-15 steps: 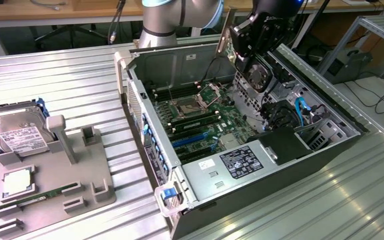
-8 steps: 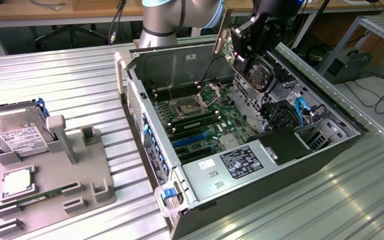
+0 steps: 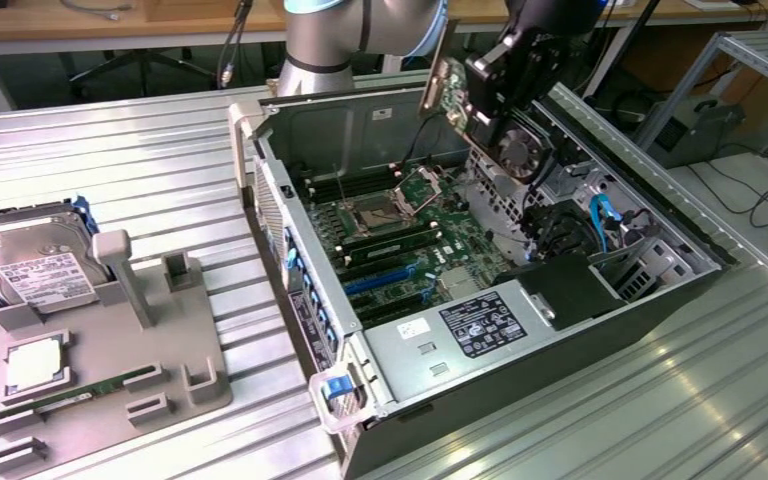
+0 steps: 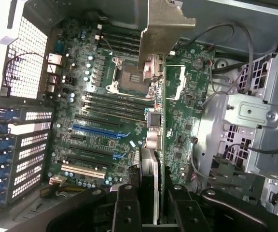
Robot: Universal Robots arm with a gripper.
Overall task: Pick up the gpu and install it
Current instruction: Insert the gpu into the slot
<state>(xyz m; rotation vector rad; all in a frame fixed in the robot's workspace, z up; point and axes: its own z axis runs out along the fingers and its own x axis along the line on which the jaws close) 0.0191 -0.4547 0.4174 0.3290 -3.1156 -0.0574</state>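
In the wrist view the gpu stands edge-on, so neither of its 2 faces can be made out. Its end nearest the camera is hidden between the fingers of the gripper, which the picture's edge cuts off. In the exterior view the arm is cut off at the top edge. The print on the black label is too small to read. An upright of the grey holder hides part of the hard drive.
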